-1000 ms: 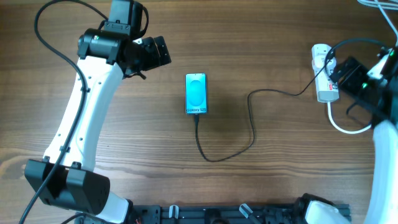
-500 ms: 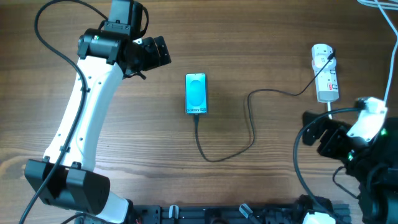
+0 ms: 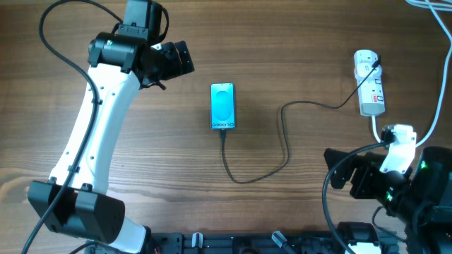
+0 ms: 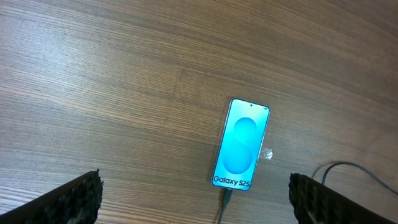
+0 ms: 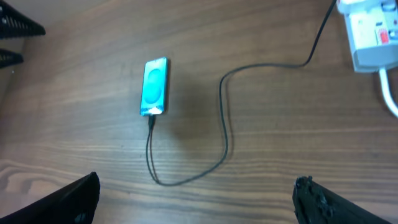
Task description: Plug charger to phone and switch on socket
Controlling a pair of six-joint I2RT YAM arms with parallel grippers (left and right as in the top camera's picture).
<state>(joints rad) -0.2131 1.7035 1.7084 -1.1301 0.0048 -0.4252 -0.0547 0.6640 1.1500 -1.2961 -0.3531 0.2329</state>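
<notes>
The phone [image 3: 222, 106] lies flat mid-table, cyan screen lit; it also shows in the left wrist view [image 4: 241, 144] and right wrist view [image 5: 155, 87]. The thin black charger cable [image 3: 284, 134] has its tip in the phone's bottom edge, loops across the wood [image 5: 224, 118] and ends in a black plug in the white socket [image 3: 370, 83], whose red-marked switch shows in the right wrist view [image 5: 374, 34]. My left gripper [image 3: 185, 58] is open and empty, up and left of the phone [image 4: 194, 199]. My right gripper [image 3: 337, 178] is open and empty, low right, away from the socket [image 5: 196, 199].
A thick white lead [image 3: 382, 127] runs down from the socket toward my right arm. White cables [image 3: 438, 21] hang at the top right corner. The table's front rail [image 3: 233, 243] lies along the bottom edge.
My right arm has pulled back from the socket, down toward the front right of the table. The left arm, phone and cable have not moved.
</notes>
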